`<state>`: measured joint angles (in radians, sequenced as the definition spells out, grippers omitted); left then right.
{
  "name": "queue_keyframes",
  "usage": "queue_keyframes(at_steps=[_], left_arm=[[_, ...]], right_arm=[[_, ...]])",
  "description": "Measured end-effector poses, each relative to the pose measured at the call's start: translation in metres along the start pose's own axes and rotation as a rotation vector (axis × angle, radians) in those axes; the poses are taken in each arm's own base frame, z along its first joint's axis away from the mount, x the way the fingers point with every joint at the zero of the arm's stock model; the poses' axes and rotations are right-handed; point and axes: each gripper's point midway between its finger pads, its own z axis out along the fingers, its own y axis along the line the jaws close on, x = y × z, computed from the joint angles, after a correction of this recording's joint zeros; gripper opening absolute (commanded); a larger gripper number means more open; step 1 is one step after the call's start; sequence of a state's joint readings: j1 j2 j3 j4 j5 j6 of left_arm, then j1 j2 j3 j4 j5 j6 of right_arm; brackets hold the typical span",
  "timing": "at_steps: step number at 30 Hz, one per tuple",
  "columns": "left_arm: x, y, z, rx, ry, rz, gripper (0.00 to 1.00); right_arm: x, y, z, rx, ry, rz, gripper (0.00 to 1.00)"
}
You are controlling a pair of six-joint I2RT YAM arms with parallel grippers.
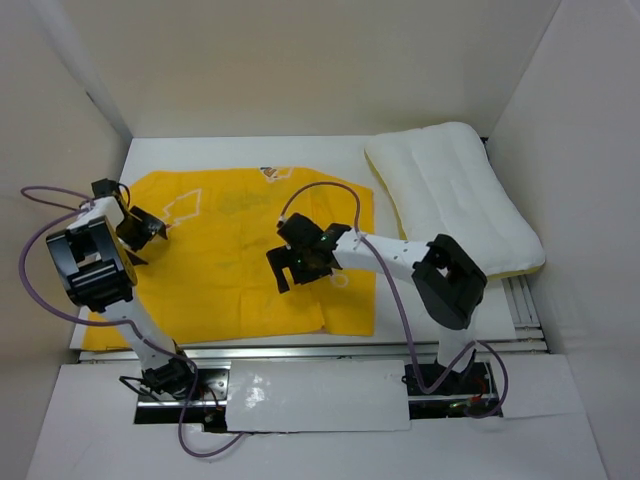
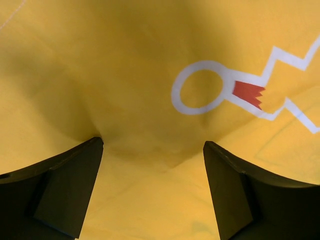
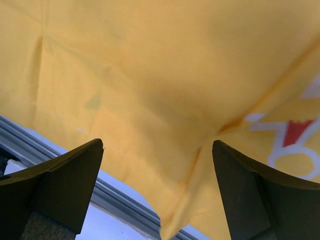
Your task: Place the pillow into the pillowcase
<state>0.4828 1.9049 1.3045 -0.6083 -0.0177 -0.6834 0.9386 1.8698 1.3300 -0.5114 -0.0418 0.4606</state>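
A white table (image 1: 250,152) sits boxed in by plain cream panels: a back wall (image 1: 300,60), a left wall (image 1: 45,110) and a right wall (image 1: 590,140), all bare and matte. Grey metal rails (image 1: 300,349), ridged lengthwise, run along the table's near edge, and short side rails (image 1: 525,300) show at its right. In front of them lies a white board (image 1: 320,435) with a glossy patch (image 1: 255,388), probably glare from a lamp overhead. The light is soft and even, with faint shadows gathering in the back corners.
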Motion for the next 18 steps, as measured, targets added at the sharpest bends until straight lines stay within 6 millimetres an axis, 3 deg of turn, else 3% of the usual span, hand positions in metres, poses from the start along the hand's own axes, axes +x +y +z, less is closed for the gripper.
queue_keyframes(at_steps=[2, 4, 6, 8, 10, 12, 14, 16, 18], left_arm=[[0.0, -0.004, -0.002, 0.03, -0.006, 0.003, 0.96], [0.001, -0.011, -0.01, 0.083, -0.024, 0.013, 0.96], [0.004, -0.017, -0.024, 0.125, -0.041, 0.035, 0.97], [0.002, -0.03, -0.042, 0.187, -0.072, 0.061, 0.97], [0.001, -0.047, -0.06, 0.253, -0.111, 0.096, 0.97], [0.008, -0.065, -0.074, 0.294, -0.145, 0.159, 0.97], [0.027, -0.087, -0.085, 0.328, -0.154, 0.236, 0.97], [0.059, -0.113, -0.093, 0.363, -0.145, 0.338, 0.98], [0.096, -0.134, -0.097, 0.408, -0.118, 0.435, 0.98]], right_arm=[[-0.01, -0.015, -0.013, 0.01, -0.021, 0.029, 0.98], [-0.022, -0.043, -0.036, 0.021, -0.071, 0.092, 0.98], [-0.034, -0.084, -0.068, 0.051, -0.143, 0.188, 0.98], [-0.047, -0.14, -0.106, 0.139, -0.248, 0.31, 0.99], [-0.05, -0.187, -0.144, 0.251, -0.342, 0.419, 0.99], [-0.045, -0.218, -0.176, 0.34, -0.406, 0.5, 0.99], [-0.037, -0.24, -0.2, 0.405, -0.448, 0.556, 0.99], [-0.031, -0.263, -0.218, 0.471, -0.469, 0.602, 0.99], [-0.032, -0.275, -0.223, 0.512, -0.46, 0.612, 0.99]])
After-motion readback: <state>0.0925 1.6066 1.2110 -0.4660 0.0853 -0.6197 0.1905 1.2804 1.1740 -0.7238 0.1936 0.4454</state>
